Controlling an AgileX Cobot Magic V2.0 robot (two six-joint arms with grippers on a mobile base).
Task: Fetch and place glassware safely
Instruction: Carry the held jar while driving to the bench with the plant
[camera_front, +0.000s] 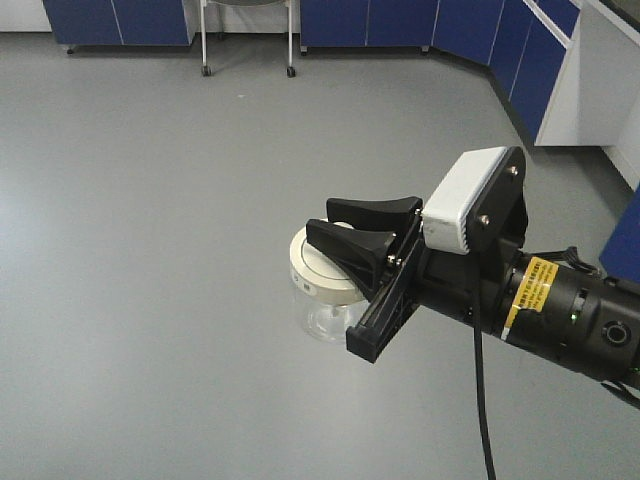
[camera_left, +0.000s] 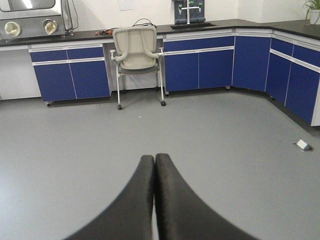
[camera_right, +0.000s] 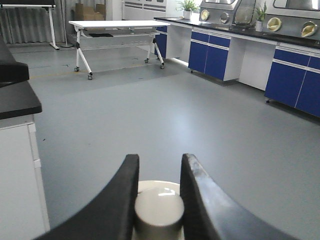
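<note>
Above a grey floor (camera_front: 150, 250) edged with blue cabinets (camera_front: 400, 20), the right gripper (camera_front: 322, 218) holds a small clear glass jar (camera_front: 322, 305) in mid-air, its black fingers (camera_front: 352, 245) clamped on the cream lid's knob (camera_right: 159, 210). The left gripper (camera_left: 154, 160) has its fingers pressed together, holding nothing.

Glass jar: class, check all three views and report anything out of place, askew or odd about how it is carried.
The right tool grips the glass jar only by its lid knob, over bare floor; its body hangs unsupported beneath. Nothing looks spilled or broken.
</note>
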